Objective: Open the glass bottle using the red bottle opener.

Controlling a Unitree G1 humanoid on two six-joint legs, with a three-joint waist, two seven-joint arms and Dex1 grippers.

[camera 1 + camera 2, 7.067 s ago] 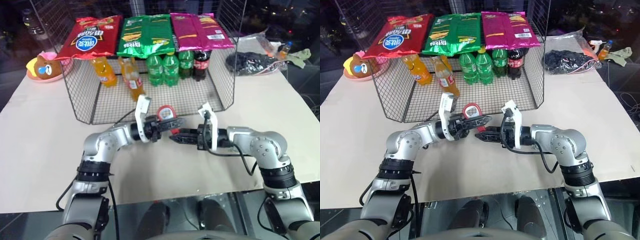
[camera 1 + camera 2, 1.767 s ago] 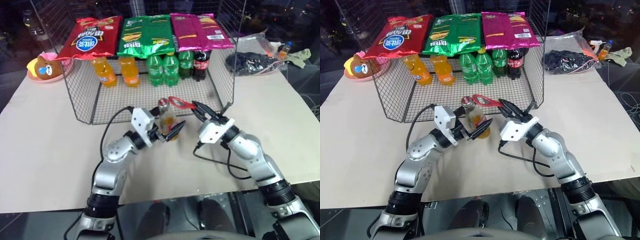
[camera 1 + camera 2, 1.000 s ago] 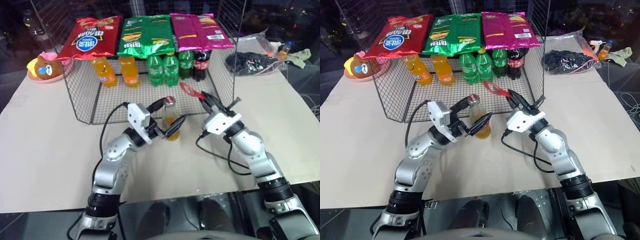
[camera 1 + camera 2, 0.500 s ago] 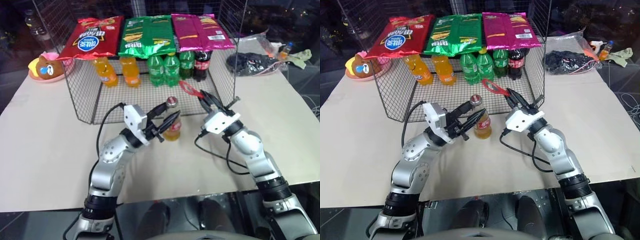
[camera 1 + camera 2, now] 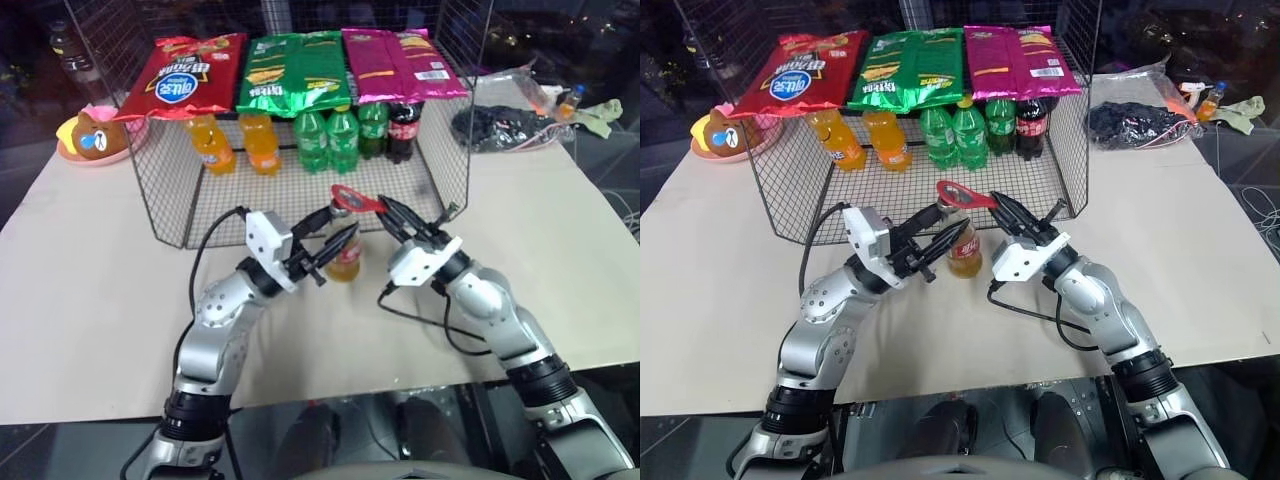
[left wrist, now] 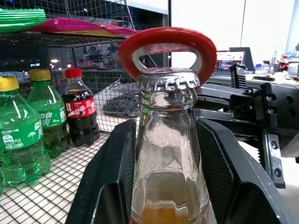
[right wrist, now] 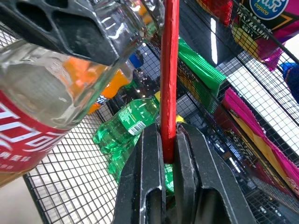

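Seven seconds earlier the two tools met low over the bench, passing the red bottle opener between them, with no bottle in hand. Since then the left tool has gone from open around the glass bottle a second ago to closed against its sides. The right tool, pinching the opener's handle, has swung it left, so the loop head now sits over the bottle's cap.
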